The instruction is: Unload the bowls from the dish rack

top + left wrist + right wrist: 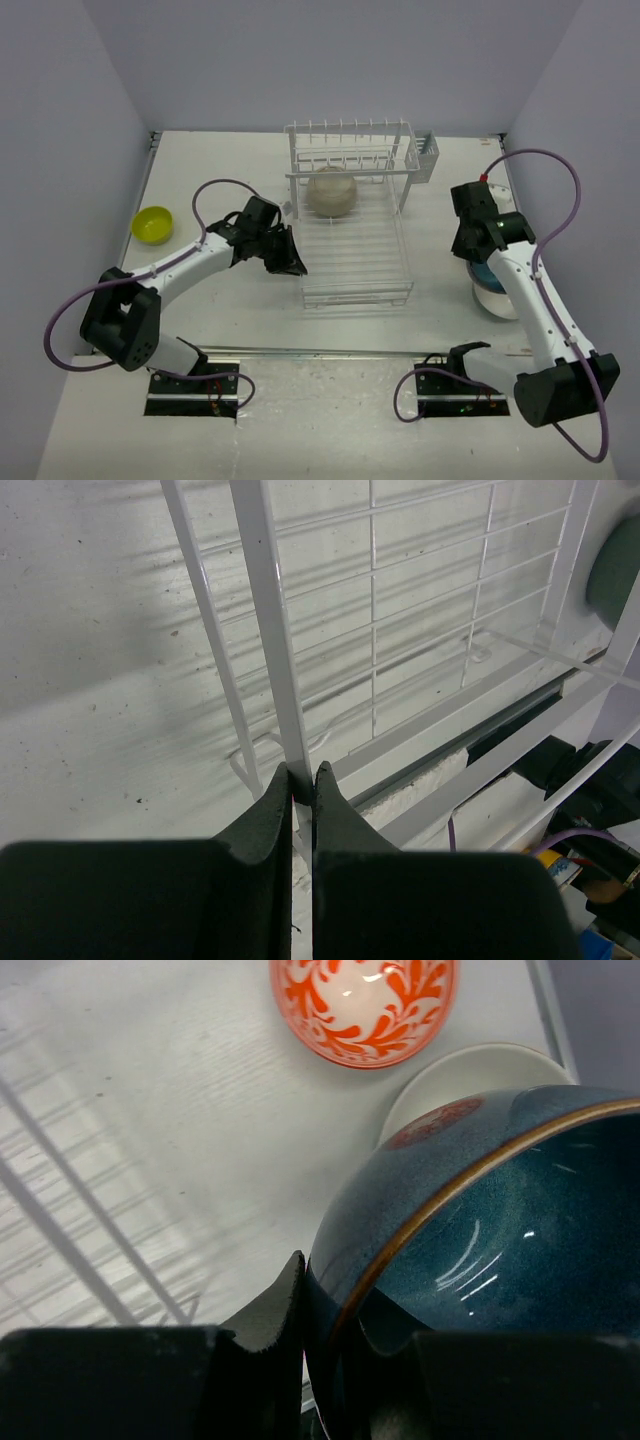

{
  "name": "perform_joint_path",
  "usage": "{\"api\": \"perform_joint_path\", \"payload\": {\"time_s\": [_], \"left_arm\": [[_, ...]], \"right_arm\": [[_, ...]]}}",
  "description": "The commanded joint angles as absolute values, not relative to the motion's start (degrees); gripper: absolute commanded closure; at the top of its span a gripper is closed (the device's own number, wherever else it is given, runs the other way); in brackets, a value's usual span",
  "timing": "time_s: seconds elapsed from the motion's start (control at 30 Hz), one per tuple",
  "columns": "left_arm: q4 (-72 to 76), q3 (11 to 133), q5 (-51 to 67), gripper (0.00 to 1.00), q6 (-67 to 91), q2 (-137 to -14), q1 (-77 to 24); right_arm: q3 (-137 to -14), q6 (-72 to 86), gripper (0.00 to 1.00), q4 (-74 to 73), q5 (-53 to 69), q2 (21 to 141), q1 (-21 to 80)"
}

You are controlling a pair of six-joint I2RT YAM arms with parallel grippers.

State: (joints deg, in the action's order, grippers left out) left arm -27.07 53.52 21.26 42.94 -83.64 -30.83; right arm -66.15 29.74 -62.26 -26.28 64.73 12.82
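Bowl (480, 1240) in right gripper (335, 1312); left gripper (301, 776) pinches rack (270, 630).

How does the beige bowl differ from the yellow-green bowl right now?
The beige bowl sits inside the dish rack; the yellow-green bowl stands out on the table, left of the rack. The beige bowl shows its rounded outside, mouth hidden; the yellow-green bowl is upright, mouth up. Both are round, plain-coloured and similar in size.

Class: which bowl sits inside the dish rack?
The beige-cream bowl alone lies within the dish rack; the yellow-green bowl and dark blue bowl are outside.
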Motion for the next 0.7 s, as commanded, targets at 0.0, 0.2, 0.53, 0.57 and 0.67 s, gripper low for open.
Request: {"api": "perform_joint_path", "payload": {"time_s": [0.0,0.2,0.53,0.57,0.67], "left_arm": [[-27.25,48.96,15.12,1.00,37.44,-85.96,-29.88],[-27.07,47.73,15.64,1.00,37.27,-84.29,-28.92],[-26.89,46.23,16.17,1.00,36.48,-82.44,-26.81],[-26.63,46.14,16.26,1.00,36.47,-82.35,-26.63],[-26.37,45.79,16.52,1.00,36.47,-82.27,-26.10]], "right_arm": [[-66.27,28.04,1.00,-63.72,-34.11,65.21,10.29],[-66.18,25.75,1.00,-62.49,-29.63,69.95,4.05],[-64.34,24.52,1.00,-61.35,-25.23,75.14,-1.67],[-64.25,24.52,1.00,-61.17,-24.79,75.76,-1.93],[-63.81,24.17,1.00,-61.00,-23.56,76.90,-2.28]]}}
